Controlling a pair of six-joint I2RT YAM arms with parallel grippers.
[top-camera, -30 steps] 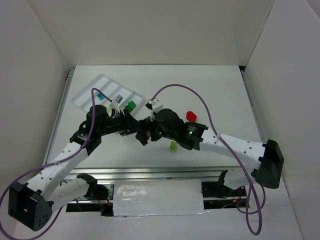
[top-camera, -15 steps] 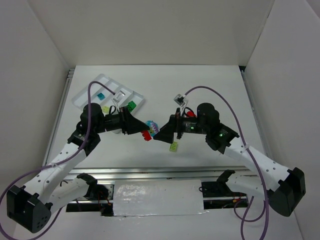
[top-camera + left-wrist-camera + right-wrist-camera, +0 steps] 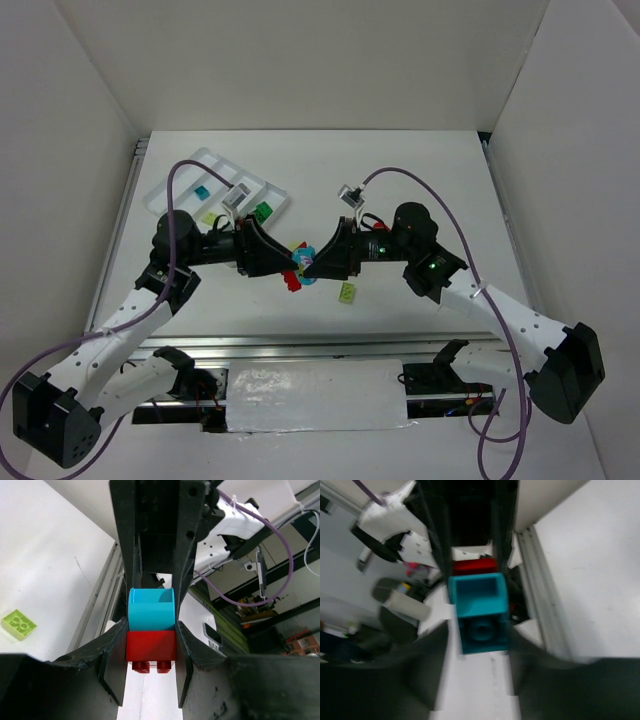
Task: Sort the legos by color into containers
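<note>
Your red brick (image 3: 151, 649) and teal brick (image 3: 151, 611) are plugged together into one short stack, hanging above the table (image 3: 420, 170) well off the right end of the tray (image 3: 218, 165) and nearer to you than it. The stack's long axis slants across the line from one wrist to the other. The red brick's studs point toward you, and the teal brick's hollow underside faces the right wrist camera. Your left gripper (image 3: 151, 641) is closed on the red brick, a finger flat on each side. Your right gripper (image 3: 480, 630) comes in from the opposite side and is clamped on the teal one, though that view is blurred. Both arms bend inward at the elbow with the wrists roughly level, so the grippers meet tip to tip. A yellow-green brick (image 3: 347, 292) lies flat on the table, farther from the tray than the stack. A green brick (image 3: 262, 211) sits just inside the tray's right end, a pale yellow one (image 3: 210, 217) just inside its near long edge. Another teal brick (image 3: 201, 191) lies in one compartment.
</note>
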